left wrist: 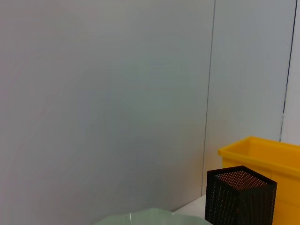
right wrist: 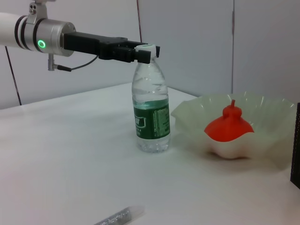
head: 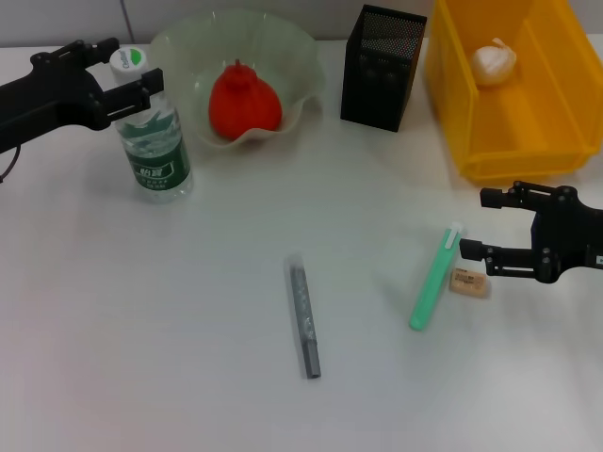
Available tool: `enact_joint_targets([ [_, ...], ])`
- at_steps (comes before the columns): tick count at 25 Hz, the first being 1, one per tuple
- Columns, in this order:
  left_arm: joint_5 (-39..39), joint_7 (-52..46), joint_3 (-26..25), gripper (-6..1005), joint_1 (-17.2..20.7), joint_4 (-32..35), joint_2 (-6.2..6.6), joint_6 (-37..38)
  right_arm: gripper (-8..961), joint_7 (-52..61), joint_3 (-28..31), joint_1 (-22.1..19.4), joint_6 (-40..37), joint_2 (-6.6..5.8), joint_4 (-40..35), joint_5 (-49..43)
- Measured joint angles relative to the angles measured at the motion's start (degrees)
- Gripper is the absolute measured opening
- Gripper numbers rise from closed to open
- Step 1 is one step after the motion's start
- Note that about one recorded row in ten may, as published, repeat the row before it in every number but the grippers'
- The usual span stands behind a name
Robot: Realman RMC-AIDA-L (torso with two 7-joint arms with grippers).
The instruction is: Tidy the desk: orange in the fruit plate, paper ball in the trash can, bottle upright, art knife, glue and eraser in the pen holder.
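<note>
The bottle (head: 155, 141) (right wrist: 151, 112) stands upright at the back left. My left gripper (head: 139, 66) (right wrist: 147, 50) is open, with a finger on either side of its cap. The orange (head: 243, 99) (right wrist: 229, 126) lies in the fruit plate (head: 301, 56) (right wrist: 187, 112). A paper ball (head: 494, 61) rests inside the trash can (head: 528, 141). My right gripper (head: 474, 224) is open low over the table, just beside the eraser (head: 468, 282) and the art knife. The glue lies mid-table. The pen holder (head: 382, 66) (left wrist: 239, 197) stands between plate and bin.
Plate, pen holder and trash can (left wrist: 267, 159) line the back edge of the white table against a pale wall. Bare tabletop spreads at the front left and around the glue.
</note>
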Motion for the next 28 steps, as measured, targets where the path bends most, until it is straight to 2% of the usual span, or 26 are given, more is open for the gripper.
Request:
enact_joint_targets([
  [4, 0.0, 0.02, 0.05, 643, 0.04, 0.01, 0.06, 0.29, 786, 0.17, 0.0, 0.0, 0.01, 0.0, 0.0, 0.0],
  [7, -0.53, 0.02, -0.11, 742, 0.28, 0.23, 0.09, 0.5, 786, 0.22, 0.0, 0.0, 0.02, 0.0, 0.0, 0.04],
  [9, -2.88, -0.07, -0.14, 808, 0.79, 0.33, 0.24, 1.41, 786, 0.24, 0.0, 0.0, 0.04, 0.0, 0.01, 0.06],
  [11, -7.13, -0.8, -0.16, 808, 1.47, 0.26, 0.77, 3.92, 786, 0.37, -0.01, 0.0, 0.02, 0.04, 0.06, 0.07],
  [15, -14.79, -7.65, 0.13, 808, 3.07, -0.01, 3.79, 15.04, 786, 0.67, 0.05, -0.01, -0.21, 0.06, 0.09, 0.18],
  [18, -15.5, -13.08, 0.38, 808, 3.27, -0.04, 5.5, 23.84, 786, 1.56, 0.08, 0.04, -0.27, 0.07, -0.11, 0.25],
  [19, -15.5, -13.08, 0.38, 808, 3.27, -0.04, 5.5, 23.84, 786, 1.85, 0.08, 0.12, -0.29, 0.08, -0.19, 0.27],
  [21, -14.7, -16.57, 3.16, 808, 3.29, -0.06, 6.22, 31.17, 786, 2.36, 0.09, 0.24, -0.34, 0.09, -0.25, 0.28],
  [24, -14.47, -17.25, 5.54, 808, 3.45, -0.07, 6.33, 32.57, 786, 3.19, 0.09, 0.43, -0.55, 0.09, -0.32, 0.3],
  [25, -14.24, -16.83, 12.6, 807, 4.21, -0.12, 6.15, 32.68, 786, 3.47, 0.09, 0.55, -0.69, 0.09, -0.36, 0.31],
  [26, -13.99, -16.32, 14.09, 807, 4.4, -0.12, 5.97, 32.32, 786, 3.78, 0.09, 0.73, -0.81, 0.09, -0.4, 0.31],
  [27, -12.14, -14.05, 16.69, 807, 4.98, -0.17, 4.88, 30.85, 786, 4.14, 0.08, 0.9, -0.9, 0.09, -0.46, 0.32],
  [28, -12.14, -14.05, 16.69, 807, 4.98, -0.17, 4.88, 30.85, 786, 4.47, 0.05, 1.07, -0.95, 0.07, -0.47, 0.32],
])
